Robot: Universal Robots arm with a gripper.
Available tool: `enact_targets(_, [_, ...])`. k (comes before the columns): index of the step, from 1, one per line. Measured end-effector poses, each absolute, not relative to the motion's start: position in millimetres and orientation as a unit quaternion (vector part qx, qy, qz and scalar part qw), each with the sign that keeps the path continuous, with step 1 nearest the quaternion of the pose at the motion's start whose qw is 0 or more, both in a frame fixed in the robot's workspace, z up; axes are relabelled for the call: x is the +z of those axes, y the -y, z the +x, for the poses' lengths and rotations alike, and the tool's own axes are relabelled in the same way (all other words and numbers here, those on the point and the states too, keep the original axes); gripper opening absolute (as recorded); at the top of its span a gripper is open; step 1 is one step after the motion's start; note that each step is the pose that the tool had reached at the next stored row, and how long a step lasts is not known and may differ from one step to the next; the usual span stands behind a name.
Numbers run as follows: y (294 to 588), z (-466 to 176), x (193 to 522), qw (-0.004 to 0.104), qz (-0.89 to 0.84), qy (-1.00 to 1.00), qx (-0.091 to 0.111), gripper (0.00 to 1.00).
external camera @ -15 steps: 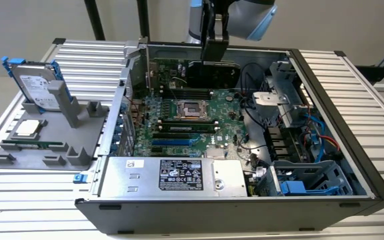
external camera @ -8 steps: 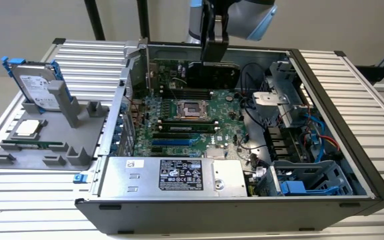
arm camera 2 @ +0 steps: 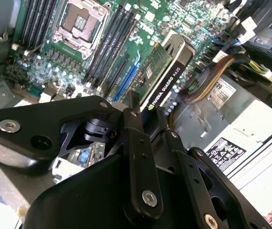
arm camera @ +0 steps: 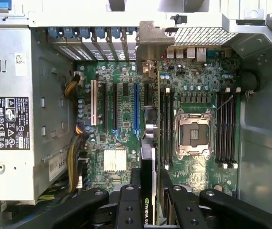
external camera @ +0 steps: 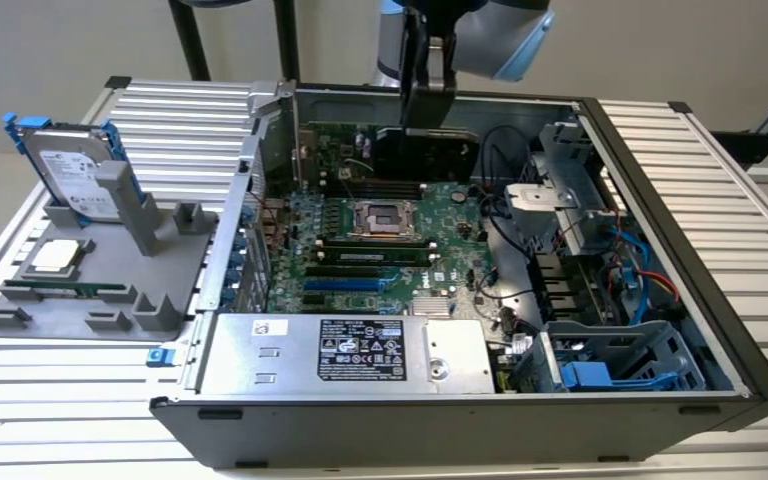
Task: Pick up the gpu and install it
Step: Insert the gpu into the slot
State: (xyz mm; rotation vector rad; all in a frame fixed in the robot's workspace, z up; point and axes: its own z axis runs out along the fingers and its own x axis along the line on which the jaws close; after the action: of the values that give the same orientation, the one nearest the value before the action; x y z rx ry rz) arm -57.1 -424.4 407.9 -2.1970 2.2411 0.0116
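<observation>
Power supply (external camera: 344,350) occupies the case's near edge. Beyond it lies the motherboard (external camera: 384,240), blue slot (arm camera: 136,107) vacant. Farthest in, the gripper (external camera: 427,100) is clamped on the gpu (external camera: 424,155). The card is on edge and unseated, long axis parallel to that slot, which lies just nearward.

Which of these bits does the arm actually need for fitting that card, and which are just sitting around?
In use: flat green-and-black gpu card, held by the black gripper; green motherboard in the open dark metal computer case.
Lying about: silver hard drive with blue rails, square silver processor chip, long thin green memory stick, all on a grey holder.
</observation>
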Motion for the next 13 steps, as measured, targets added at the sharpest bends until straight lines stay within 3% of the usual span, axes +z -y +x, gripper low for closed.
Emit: enact_targets(13, [424.4,-57.1,405.6,0.002,-0.7,-0.714,0.004,0.0])
